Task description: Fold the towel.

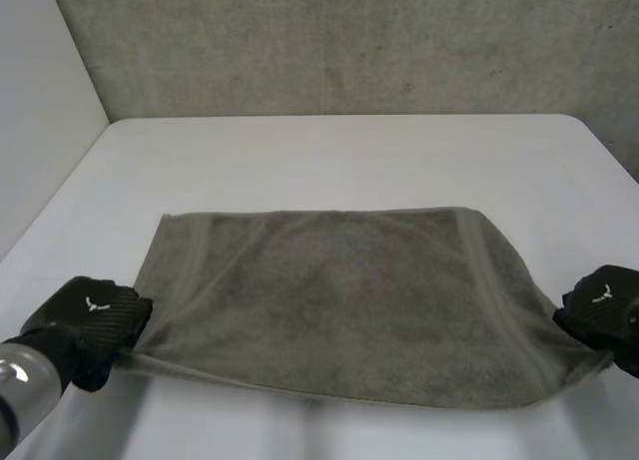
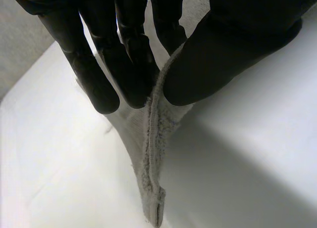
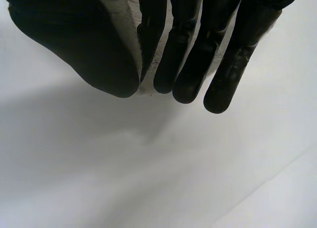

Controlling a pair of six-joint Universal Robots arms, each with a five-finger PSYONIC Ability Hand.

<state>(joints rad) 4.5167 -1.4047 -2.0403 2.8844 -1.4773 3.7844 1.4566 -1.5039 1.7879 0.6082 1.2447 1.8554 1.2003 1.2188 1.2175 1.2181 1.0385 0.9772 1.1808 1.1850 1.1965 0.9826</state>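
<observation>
I have both arms reaching in low over the wide white table (image 1: 349, 151), one at each near corner of the grey-green terry towel (image 1: 339, 300). The towel lies spread across the table's middle. The black left hand (image 1: 88, 315) clamps the near left corner between straight fingers and thumb, and the towel's edge runs up from the table into that pinch. The black right hand (image 1: 604, 305) pinches the near right corner likewise.
</observation>
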